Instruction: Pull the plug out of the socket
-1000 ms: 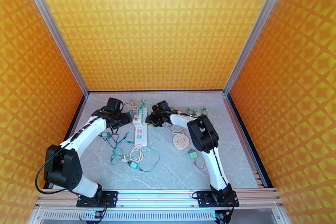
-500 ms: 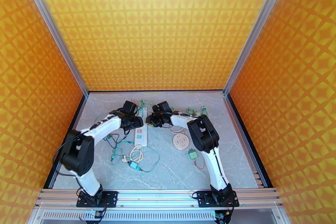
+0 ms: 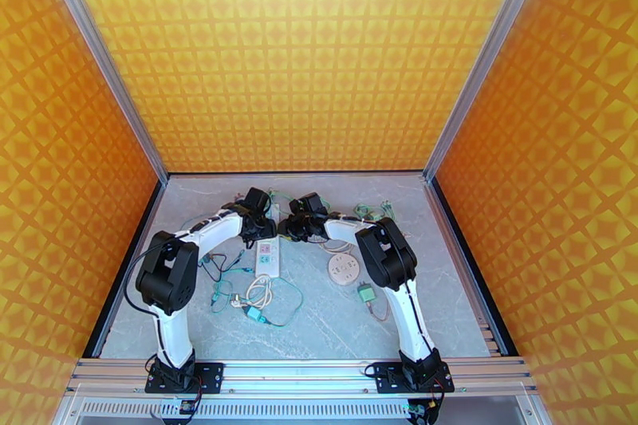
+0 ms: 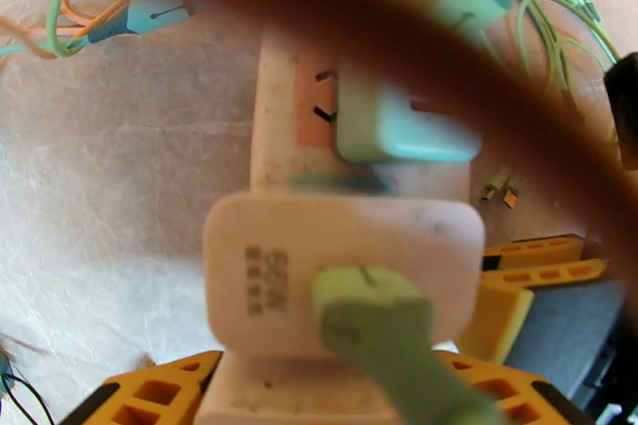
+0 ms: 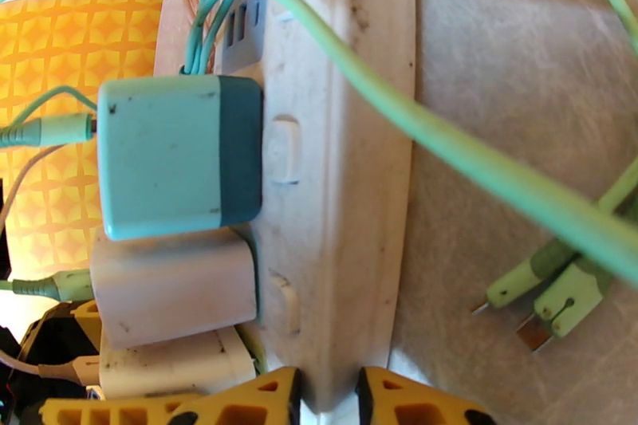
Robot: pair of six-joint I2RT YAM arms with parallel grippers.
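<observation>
Lab test cell: orange patterned walls [image 3: 295, 52] (aluminium-framed) around a table [image 3: 446, 291].

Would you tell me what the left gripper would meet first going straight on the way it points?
Probably the white square charger with the green cable, right between the left gripper's yellow fingers; a teal charger sits beyond it on the white power strip, though depth is blurred.

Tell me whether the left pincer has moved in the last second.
Yes. The left pincer has swung right, from beside the power strip to over its far end.
</observation>
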